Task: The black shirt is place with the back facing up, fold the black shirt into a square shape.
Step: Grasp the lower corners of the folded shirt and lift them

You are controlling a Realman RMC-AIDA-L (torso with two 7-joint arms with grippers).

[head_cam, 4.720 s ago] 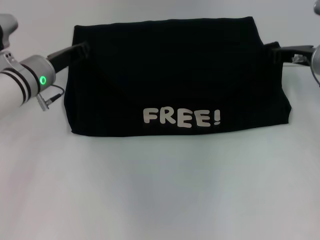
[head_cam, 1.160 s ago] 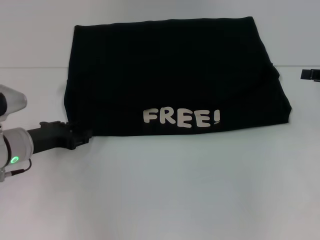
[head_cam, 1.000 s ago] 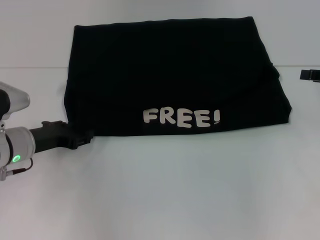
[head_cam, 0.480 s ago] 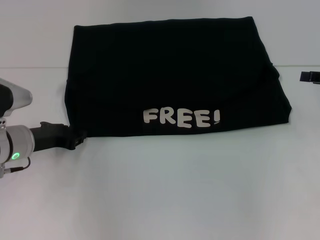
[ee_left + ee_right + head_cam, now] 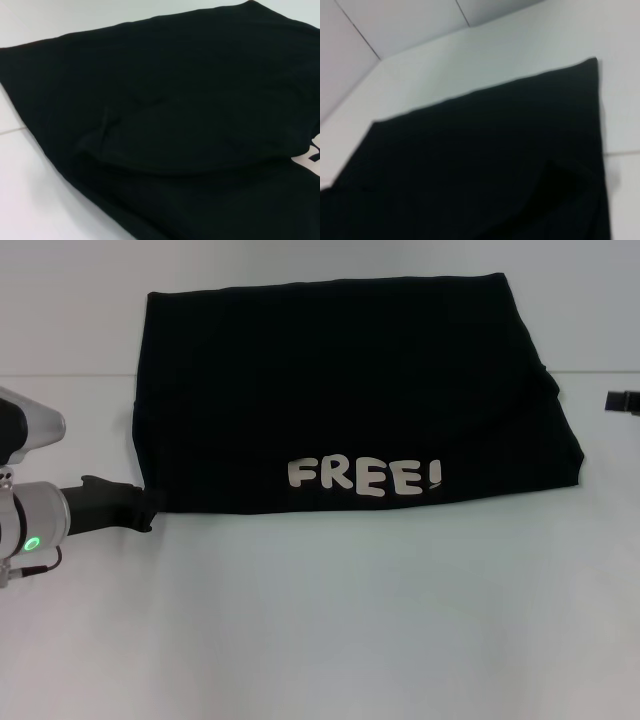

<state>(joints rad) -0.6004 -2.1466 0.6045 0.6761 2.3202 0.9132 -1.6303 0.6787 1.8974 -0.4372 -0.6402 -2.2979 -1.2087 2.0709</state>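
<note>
Black shirt [image 5: 340,390] lies folded wide across the table's [image 5: 330,620] far half, long axis left-right; left gripper [image 5: 148,508] at its near-left corner, grip state unclear; right gripper [image 5: 622,400] barely visible off the right edge.

One black shirt [image 5: 340,390], one left gripper [image 5: 145,510], one right gripper [image 5: 620,400].

The large black shirt [image 5: 340,390] is soft matt cloth, softly creased, with flat, smooth white "FREE!" lettering [image 5: 364,476] printed on it. The white desk [image 5: 350,620] looks smooth with a faint sheen. The left gripper [image 5: 148,508] is matt black plastic.
</note>
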